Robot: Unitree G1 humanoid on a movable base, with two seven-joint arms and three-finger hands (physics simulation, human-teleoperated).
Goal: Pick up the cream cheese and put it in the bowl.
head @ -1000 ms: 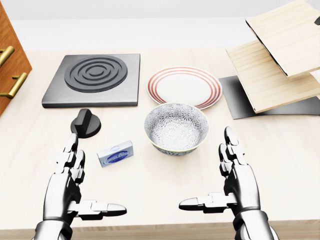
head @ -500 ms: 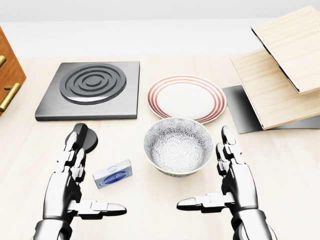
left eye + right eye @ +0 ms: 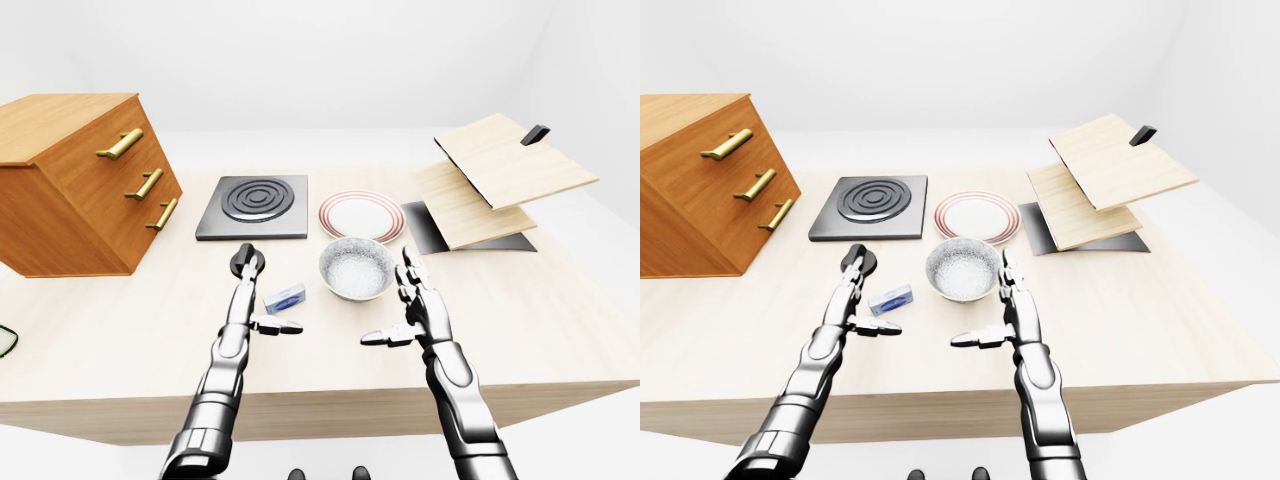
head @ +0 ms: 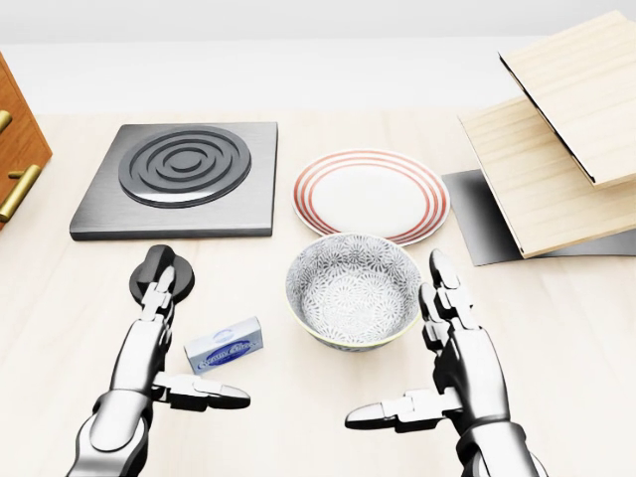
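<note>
The cream cheese (image 4: 225, 345) is a small white and blue box lying flat on the table, just left of the bowl (image 4: 353, 290). The bowl is patterned grey-white and empty. My left hand (image 4: 202, 344) is open at the box's left, with its fingers (image 4: 157, 303) pointing up the view beside the box and its thumb just below it; I cannot tell whether it touches. My right hand (image 4: 396, 340) is open and empty at the bowl's lower right, palm facing left.
A black knob (image 4: 169, 271) lies under my left fingertips. A dark stove plate (image 4: 179, 179) and a red-rimmed plate (image 4: 370, 194) sit above. Tilted wooden boards (image 4: 556, 149) stand at the right on a dark mat. A wooden drawer cabinet (image 3: 80, 185) stands at the left.
The view first shifted down as the camera moved. Since then my left hand has reached up the view, alongside the cream cheese. My right hand has edged slightly left toward the bowl.
</note>
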